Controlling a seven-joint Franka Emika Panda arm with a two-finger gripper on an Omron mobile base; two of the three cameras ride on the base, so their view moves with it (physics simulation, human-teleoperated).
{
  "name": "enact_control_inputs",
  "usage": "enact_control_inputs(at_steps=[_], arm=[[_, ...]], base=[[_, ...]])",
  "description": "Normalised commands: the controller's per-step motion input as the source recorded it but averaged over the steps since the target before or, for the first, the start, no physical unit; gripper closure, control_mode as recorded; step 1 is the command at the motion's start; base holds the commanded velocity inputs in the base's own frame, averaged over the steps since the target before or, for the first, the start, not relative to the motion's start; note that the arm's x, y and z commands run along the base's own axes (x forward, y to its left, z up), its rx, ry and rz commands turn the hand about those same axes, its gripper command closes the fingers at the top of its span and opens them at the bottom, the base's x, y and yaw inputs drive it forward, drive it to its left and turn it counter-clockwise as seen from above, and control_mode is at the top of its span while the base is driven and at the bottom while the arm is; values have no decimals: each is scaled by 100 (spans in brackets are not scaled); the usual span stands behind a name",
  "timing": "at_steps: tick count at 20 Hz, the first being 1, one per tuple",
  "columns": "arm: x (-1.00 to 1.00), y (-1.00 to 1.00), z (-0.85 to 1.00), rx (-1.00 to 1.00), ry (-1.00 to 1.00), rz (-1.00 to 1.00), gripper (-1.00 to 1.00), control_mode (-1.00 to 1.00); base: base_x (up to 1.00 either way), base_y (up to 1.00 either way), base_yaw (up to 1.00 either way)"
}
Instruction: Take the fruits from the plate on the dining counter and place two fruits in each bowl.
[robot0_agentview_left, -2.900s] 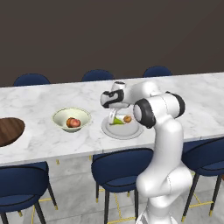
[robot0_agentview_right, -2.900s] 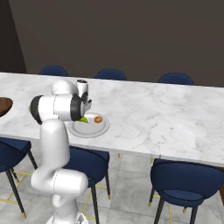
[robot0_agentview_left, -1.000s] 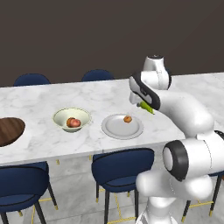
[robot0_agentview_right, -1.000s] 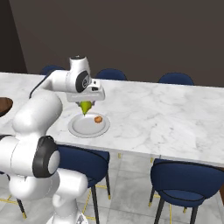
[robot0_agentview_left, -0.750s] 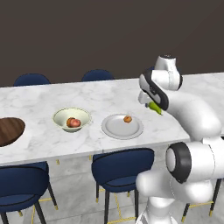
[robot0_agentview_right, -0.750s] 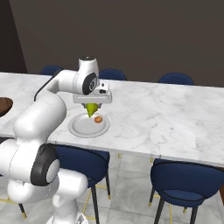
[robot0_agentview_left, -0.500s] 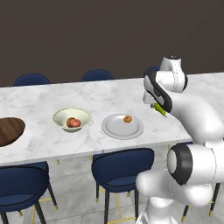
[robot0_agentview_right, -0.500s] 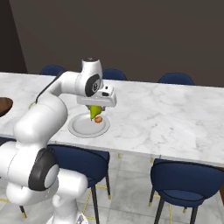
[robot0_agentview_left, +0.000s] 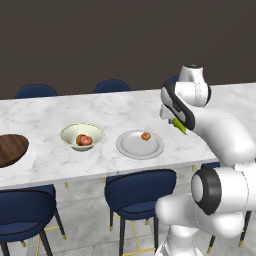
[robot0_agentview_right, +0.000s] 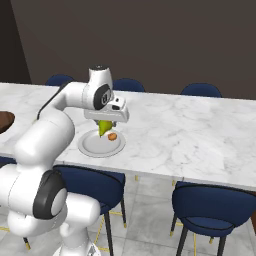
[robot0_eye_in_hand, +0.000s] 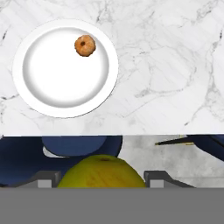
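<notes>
Left base view: the pincer (robot0_agentview_left: 176, 123) is raised above the marble tabletop (robot0_agentview_left: 45, 120), to the right of the grey plate (robot0_agentview_left: 131, 147), clamped on the green-yellow fruit (robot0_agentview_left: 179, 126). One small orange fruit (robot0_agentview_left: 145, 135) remains on the plate. The cream bowl (robot0_agentview_left: 69, 132) to the left of the plate holds what looks like two fruits, with the red-pink fruit (robot0_agentview_left: 86, 141) plainest. The edge of the dark wooden bowl (robot0_agentview_left: 11, 149) shows far left; its contents cannot be made out. Since the cream bowl seems full, the carried fruit likely belongs in the wooden one, a long carry leftward. I would keep it high enough to pass over the plate and the cream bowl's rim, and let go low inside the shallow bowl so an oblong fruit does not roll out.

Right base view: the pincer hangs above the plate's near side with the fruit pointing down from it, just beside the orange fruit. Several blue chairs (robot0_agentview_right: 89, 182) show along the tabletop.

Hand view: the jaws press on both sides of the yellow-green fruit; one plate and one orange fruit lie below.
</notes>
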Motion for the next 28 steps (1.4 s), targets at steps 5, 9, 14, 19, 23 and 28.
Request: enact_control_inputs(at_steps=[5, 9, 14, 19, 23, 28], arm=[[0, 26, 0, 0, 0, -3, 100, -100], [0, 24, 0, 0, 0, -1, 100, -100], [0, 6, 0, 0, 0, 0, 100, 100], [0, 0, 0, 0, 0, 0, 100, 100], [0, 0, 0, 0, 0, 0, 100, 100], [0, 0, 0, 0, 0, 0, 100, 100]], base=[[0, 0, 0], [0, 0, 0], [-3, 4, 0], [-48, 15, 0], [-34, 56, -1], [-4, 93, -3]])
